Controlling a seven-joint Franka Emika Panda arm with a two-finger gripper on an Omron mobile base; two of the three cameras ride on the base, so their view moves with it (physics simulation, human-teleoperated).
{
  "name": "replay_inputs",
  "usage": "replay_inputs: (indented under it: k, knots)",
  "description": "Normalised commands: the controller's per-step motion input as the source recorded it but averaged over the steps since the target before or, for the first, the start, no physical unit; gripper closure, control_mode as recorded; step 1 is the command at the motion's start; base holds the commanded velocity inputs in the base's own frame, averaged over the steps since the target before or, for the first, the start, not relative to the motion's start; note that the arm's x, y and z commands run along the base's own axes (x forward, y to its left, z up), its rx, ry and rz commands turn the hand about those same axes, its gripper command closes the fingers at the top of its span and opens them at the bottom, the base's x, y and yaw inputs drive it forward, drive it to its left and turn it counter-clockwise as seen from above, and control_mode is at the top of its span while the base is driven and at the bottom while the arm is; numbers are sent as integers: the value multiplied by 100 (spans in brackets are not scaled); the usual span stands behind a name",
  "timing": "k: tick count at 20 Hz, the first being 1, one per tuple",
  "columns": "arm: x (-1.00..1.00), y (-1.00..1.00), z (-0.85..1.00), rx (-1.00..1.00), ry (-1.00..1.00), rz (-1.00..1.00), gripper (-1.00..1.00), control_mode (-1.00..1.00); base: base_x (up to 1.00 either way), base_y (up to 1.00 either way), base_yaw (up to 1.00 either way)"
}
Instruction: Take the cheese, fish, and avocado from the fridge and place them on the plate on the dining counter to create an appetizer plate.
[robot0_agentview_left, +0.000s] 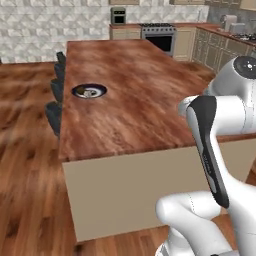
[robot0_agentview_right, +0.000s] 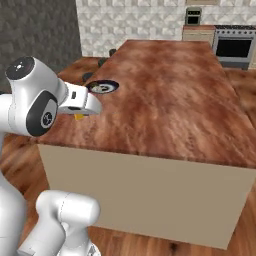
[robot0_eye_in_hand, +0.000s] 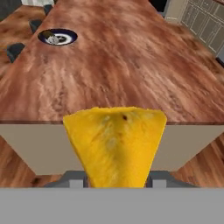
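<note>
The cheese (robot0_eye_in_hand: 114, 146), a bright yellow-orange wedge, stands close up in the hand view with my gripper (robot0_eye_in_hand: 116, 180) shut on it, and the fingertips show on both sides of it. From the right base view a sliver of the cheese (robot0_agentview_right: 79, 117) peeks out under the white hand, just over the near left corner of the dining counter (robot0_agentview_right: 170, 90). The plate (robot0_agentview_left: 89, 91) (robot0_agentview_right: 103, 87) (robot0_eye_in_hand: 57, 36) lies on the counter's left side, ahead of the hand. Small pale and dark bits rest on it, too small to tell as fish or avocado. The fridge is out of view.
Dark stools (robot0_agentview_left: 55, 112) line the left side of the dining counter (robot0_agentview_left: 140, 90). A stove with an oven (robot0_agentview_left: 159, 35) and beige cabinets (robot0_agentview_left: 220, 50) stand beyond the far end and to the right. Wooden floor surrounds the island.
</note>
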Motion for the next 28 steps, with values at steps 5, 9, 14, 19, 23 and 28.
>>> replay_inputs:
  k: [5,9,14,19,23,28]
  knots:
    - [0,0,0,0,0,0,100,100,-4,100,-14]
    - [0,0,0,0,0,0,100,100,0,100,-16]
    - [0,0,0,0,0,0,100,100,0,100,-22]
    - [0,0,0,0,0,0,100,100,9,100,-46]
    - [0,0,0,0,0,0,100,100,39,78,-67]
    - [0,0,0,0,0,0,100,100,50,62,-79]
